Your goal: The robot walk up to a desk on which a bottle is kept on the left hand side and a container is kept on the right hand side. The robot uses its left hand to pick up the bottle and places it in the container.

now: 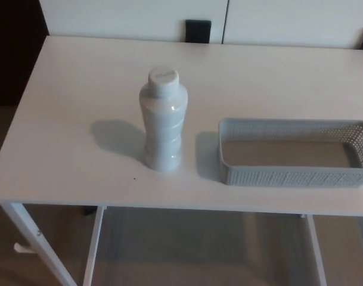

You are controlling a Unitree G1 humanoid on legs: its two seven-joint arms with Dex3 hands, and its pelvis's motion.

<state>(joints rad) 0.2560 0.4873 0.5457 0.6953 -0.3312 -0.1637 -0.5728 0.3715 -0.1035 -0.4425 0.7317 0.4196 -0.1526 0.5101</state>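
A white plastic bottle [163,121] with a white cap stands upright on the white desk [80,89], left of centre. To its right lies a grey perforated container [295,174], long and shallow, with nothing inside; its right end runs out of the picture. A small gap separates bottle and container. Neither of my hands shows in the head view.
The desk's front edge [169,202] crosses the lower part of the view, with white legs [35,244] below it. A white wall panel with black brackets [197,30] stands behind the desk. Dark floor lies off the desk's left side.
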